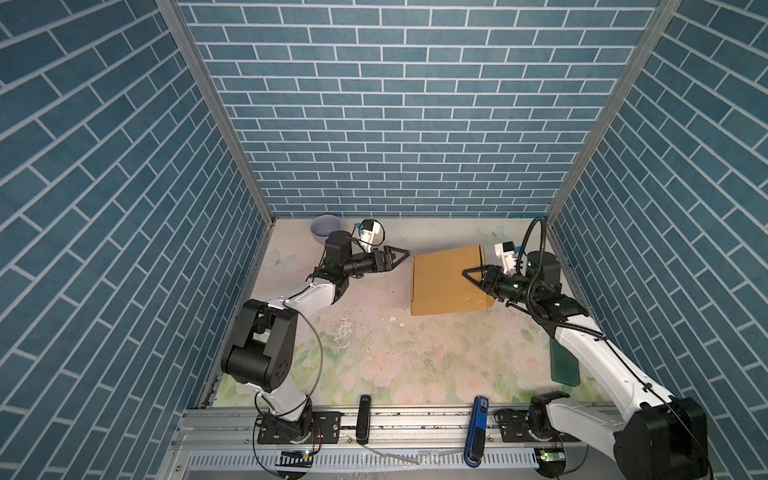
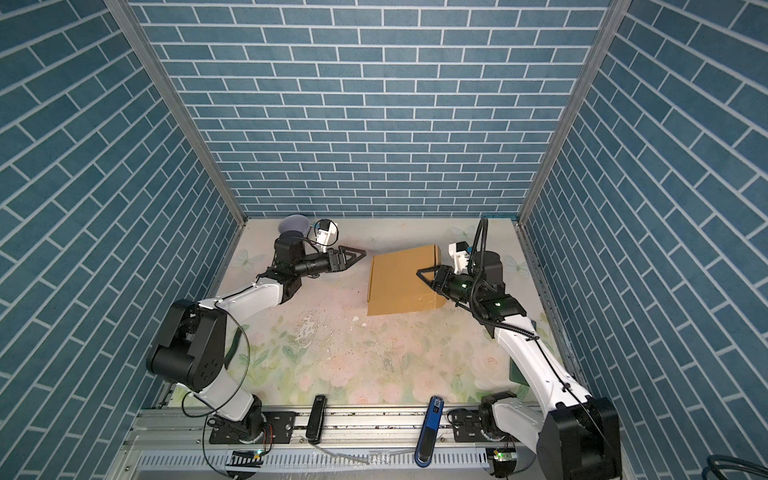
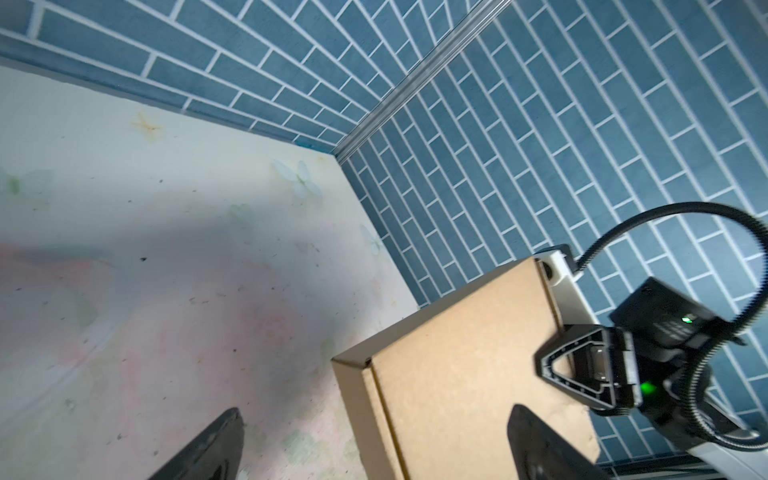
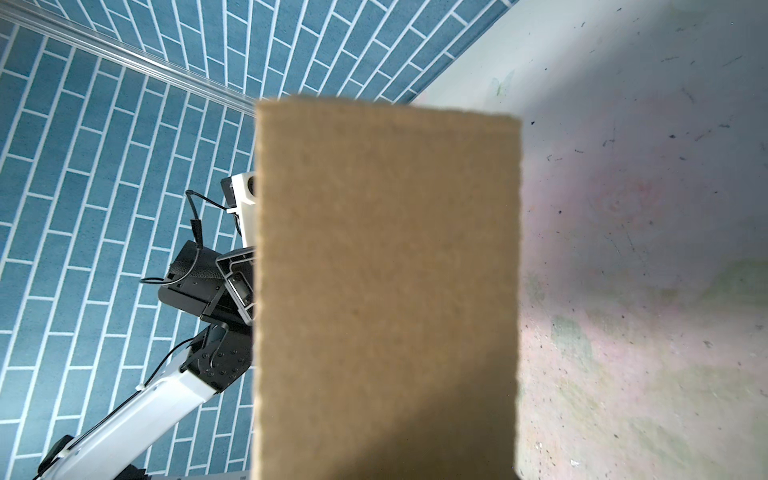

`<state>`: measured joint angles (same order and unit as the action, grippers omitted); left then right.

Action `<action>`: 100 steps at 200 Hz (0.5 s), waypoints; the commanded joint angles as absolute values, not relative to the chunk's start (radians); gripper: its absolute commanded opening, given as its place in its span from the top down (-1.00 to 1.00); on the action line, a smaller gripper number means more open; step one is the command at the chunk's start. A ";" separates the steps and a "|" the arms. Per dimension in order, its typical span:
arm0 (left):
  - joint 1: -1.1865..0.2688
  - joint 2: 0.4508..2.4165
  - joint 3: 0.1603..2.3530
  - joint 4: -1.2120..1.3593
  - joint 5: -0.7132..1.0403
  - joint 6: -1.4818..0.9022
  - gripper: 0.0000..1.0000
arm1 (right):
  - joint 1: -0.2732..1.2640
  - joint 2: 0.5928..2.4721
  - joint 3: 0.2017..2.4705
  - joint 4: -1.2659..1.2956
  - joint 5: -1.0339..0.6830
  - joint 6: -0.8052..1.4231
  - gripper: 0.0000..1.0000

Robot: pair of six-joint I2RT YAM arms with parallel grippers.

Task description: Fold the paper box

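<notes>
The paper box (image 1: 444, 282) (image 2: 399, 282) is a closed, shallow tan cardboard box at the back right of the floral table. My right gripper (image 1: 471, 280) (image 2: 424, 277) is shut on its right edge, one black finger (image 3: 573, 370) lying over the lid; the other finger is hidden. The box's narrow side (image 4: 386, 270) fills the right wrist view and hides those jaws. My left gripper (image 1: 401, 259) (image 2: 357, 258) (image 3: 374, 411) stands open just left of the box's back left corner (image 3: 353, 361), apart from it, with nothing between its fingers.
A lavender bowl (image 1: 325, 228) (image 2: 295, 224) sits in the back left corner behind the left arm. A dark green object (image 1: 565, 365) lies under the right arm. A black device (image 1: 363, 417) and a blue one (image 1: 478, 428) rest on the front rail. Blue brick walls enclose three sides.
</notes>
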<state>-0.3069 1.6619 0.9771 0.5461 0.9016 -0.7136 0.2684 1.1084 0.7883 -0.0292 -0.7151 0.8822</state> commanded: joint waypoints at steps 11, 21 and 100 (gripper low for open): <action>-0.301 1.727 0.944 0.785 0.958 -0.861 -0.99 | 0.252 1.127 0.857 0.043 -0.801 0.864 0.72; -0.301 1.746 0.939 0.835 0.964 -0.899 -0.99 | 0.248 1.133 0.863 0.061 -0.818 0.870 0.73; -0.346 1.837 0.971 1.082 0.988 -1.095 -0.97 | 0.242 1.188 0.893 0.162 -0.875 0.884 0.78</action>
<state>-0.3218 1.8137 0.9436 0.9344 0.9623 -1.0157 0.2474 1.1679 0.8448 0.0845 -0.8337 0.8841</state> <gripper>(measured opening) 0.985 0.415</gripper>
